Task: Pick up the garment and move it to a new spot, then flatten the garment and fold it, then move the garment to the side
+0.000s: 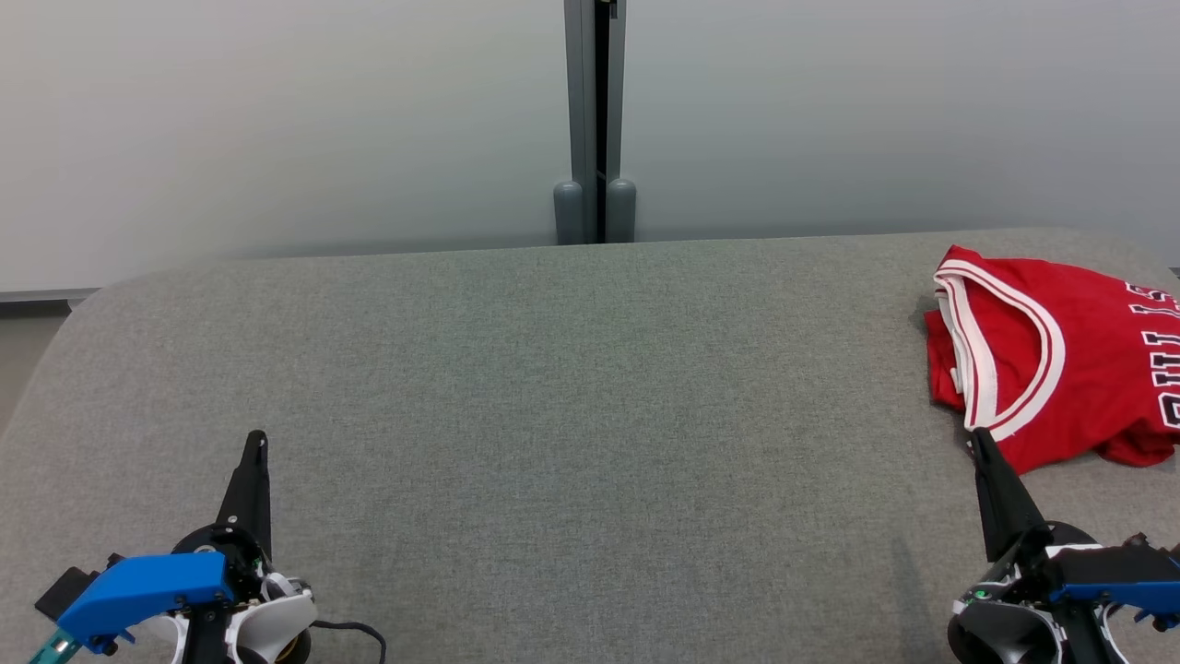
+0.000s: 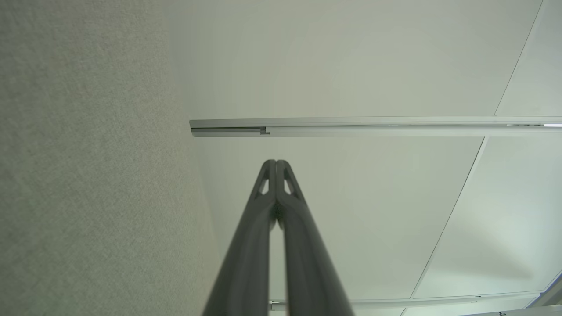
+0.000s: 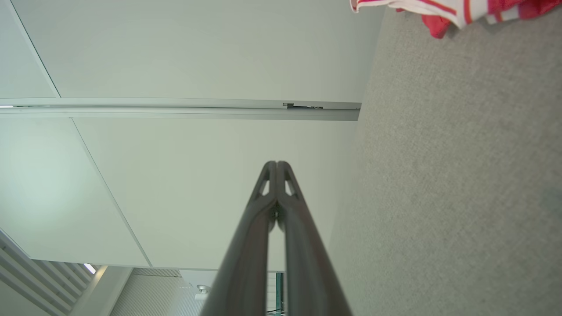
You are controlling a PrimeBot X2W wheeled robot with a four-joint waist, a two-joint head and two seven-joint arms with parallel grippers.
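Note:
A red garment [image 1: 1060, 355] with white trim and dark lettering lies folded at the far right of the grey fabric table [image 1: 572, 415], running off the head view's right edge. Its trimmed edge [image 3: 443, 11] peeks into the top of the right wrist view. My right gripper [image 1: 979, 437] is at the lower right, shut and empty, its tip just in front of the garment's near edge. My left gripper [image 1: 255, 440] stands at the lower left, shut and empty, far from the garment. Both wrist views show the fingers [image 2: 275, 164] pressed together [image 3: 276, 166].
A pale wall with a grey vertical post [image 1: 595, 120] stands behind the table's far edge. The table's rounded corners fall away at the left [image 1: 55, 341] and far right. A wide stretch of grey cloth lies between the two grippers.

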